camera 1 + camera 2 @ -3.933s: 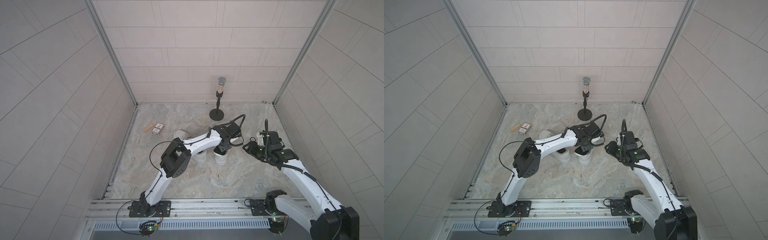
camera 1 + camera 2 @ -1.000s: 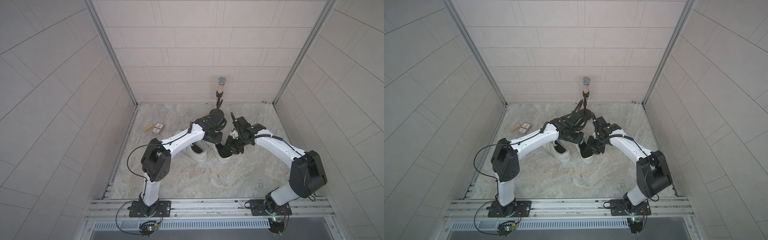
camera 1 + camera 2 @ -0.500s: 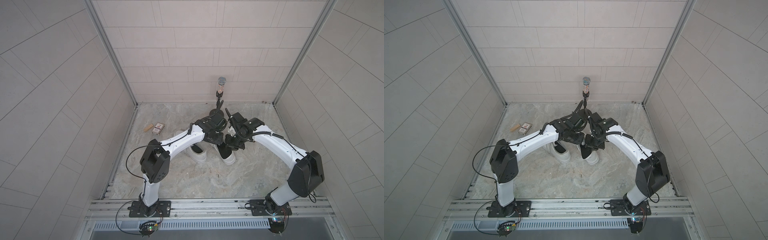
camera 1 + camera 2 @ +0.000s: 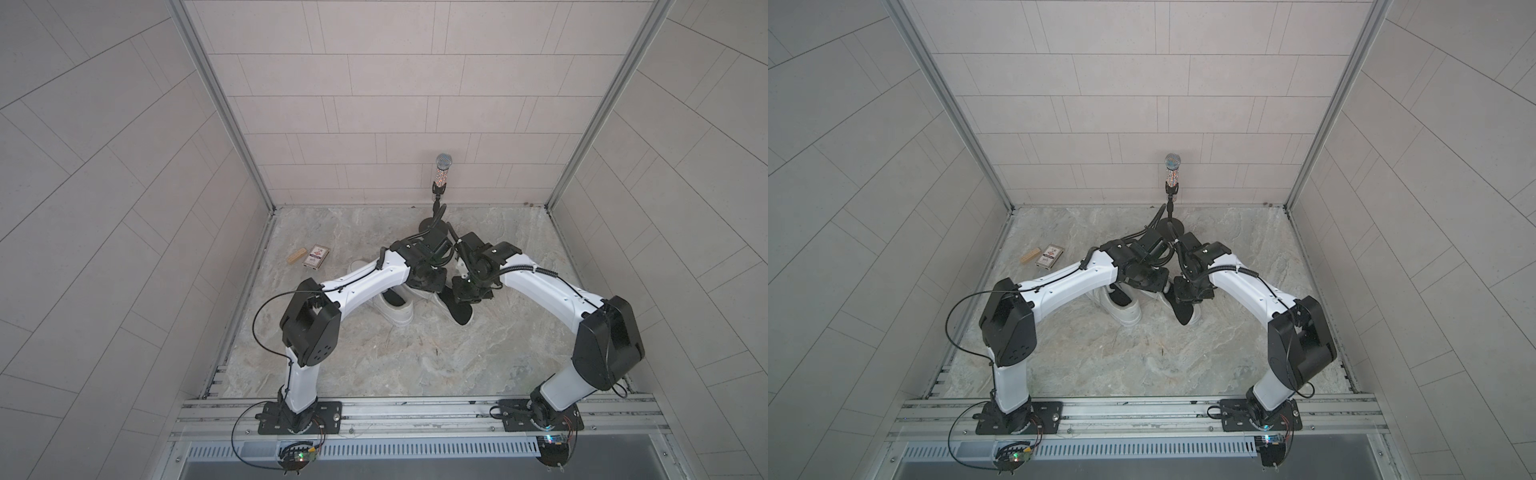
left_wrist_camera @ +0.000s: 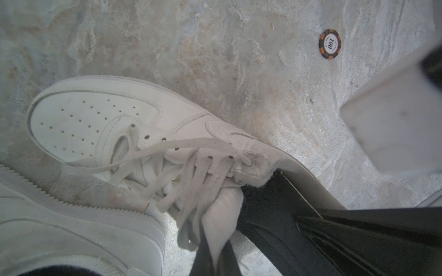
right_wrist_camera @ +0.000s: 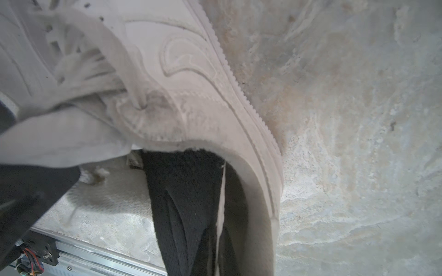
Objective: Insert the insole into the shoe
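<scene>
**Top views.** Both arms meet over the shoe [image 4: 432,297]. The left gripper [image 4: 426,284] is over the laces. The right gripper [image 4: 468,293] is just beside it, over the heel end. The black insole [image 4: 459,312] sticks out past the heel toward the rail [image 4: 415,405]. The shoe's long axis runs from the near heel to the far toe, slanting toward the left arm's side. A second shoe [image 4: 397,311] lies just beside it, roughly parallel. Neither gripper's jaws can be read in these views.

**Left wrist view.** The left gripper pinches the tongue [image 5: 218,215]: white fabric shows between the black fingers [image 5: 203,251], held up off the opening. The insole enters the opening right behind the tongue. The toe lies ahead, along the axis. A chip [image 5: 329,43] lies well apart on the table [image 5: 239,59].

**Right wrist view.** The insole is creased lengthwise, with its front end inside the shoe and its rear part outside. The right gripper is pressed together, apparently on the insole's rear. It is black on black, so the fingers are hard to tell from the insole.

**Judgement.** The toe lies ahead and to the left of the right gripper along the shoe's axis, and the coming push depends on that line. The right arm is nearer the free end, so it would likely feed the insole in while the left gripper keeps the tongue up. How far in the front end reaches is hidden.
</scene>
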Motion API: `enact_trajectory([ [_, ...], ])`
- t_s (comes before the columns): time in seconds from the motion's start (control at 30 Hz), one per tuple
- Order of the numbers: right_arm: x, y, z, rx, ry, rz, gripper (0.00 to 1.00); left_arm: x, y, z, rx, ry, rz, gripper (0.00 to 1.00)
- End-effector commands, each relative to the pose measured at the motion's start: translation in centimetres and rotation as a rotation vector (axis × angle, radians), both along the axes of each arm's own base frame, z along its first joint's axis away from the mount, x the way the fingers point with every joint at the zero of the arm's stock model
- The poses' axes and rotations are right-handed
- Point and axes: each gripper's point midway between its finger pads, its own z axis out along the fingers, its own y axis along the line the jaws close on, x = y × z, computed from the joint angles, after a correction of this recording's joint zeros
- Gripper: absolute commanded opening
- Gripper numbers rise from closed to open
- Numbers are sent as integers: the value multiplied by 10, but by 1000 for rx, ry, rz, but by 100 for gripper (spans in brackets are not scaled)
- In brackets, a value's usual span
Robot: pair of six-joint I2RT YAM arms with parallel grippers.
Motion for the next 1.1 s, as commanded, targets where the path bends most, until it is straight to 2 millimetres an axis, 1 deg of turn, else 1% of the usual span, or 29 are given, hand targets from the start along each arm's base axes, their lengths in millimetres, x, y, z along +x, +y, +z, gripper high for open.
enact_trajectory([
  [0.0,25,13,-2,51,-147,63,1,2,-16,22,-111,-19,16,0],
  [0.1,21,-2,1,7,-115,71,1,9,0,15,-70,-15,64,0],
  [0.17,13,-16,5,-36,-43,67,1,16,14,12,-64,-13,114,0],
  [0.2,9,-19,8,-56,-15,80,1,17,17,11,-64,-13,128,0],
  [0.27,1,-19,16,-54,8,120,2,21,26,9,-40,-26,157,0],
  [0.37,-10,-8,29,31,14,176,2,23,33,1,-5,-27,185,0],
  [0.43,-21,-5,34,53,55,221,2,24,36,-1,9,-33,201,0],
  [0.57,-45,-14,34,19,151,292,2,26,35,-2,8,-31,211,0],
  [0.6,-48,-17,33,10,157,300,2,26,34,-1,8,-30,210,0],
  [0.67,-46,-27,33,-54,145,302,2,28,32,1,0,-26,213,0],
  [0.73,-39,-39,34,-133,122,288,3,28,30,3,-7,-27,212,0],
  [0.83,-24,-55,36,-238,55,238,5,27,28,3,-8,-25,208,0],
  [0.9,-14,-49,36,-204,-2,226,9,26,26,4,-15,-23,201,0],
  [0.97,-4,-30,37,-102,-81,209,9,24,21,5,-28,-13,192,0],
  [1.0,-1,-15,38,-17,-114,208,10,22,18,6,-36,-9,191,0],
  [1.03,2,-7,38,40,-139,188,10,21,16,7,-43,-5,189,0],
  [1.07,5,-5,36,57,-150,163,10,21,15,8,-48,-3,192,0],
])
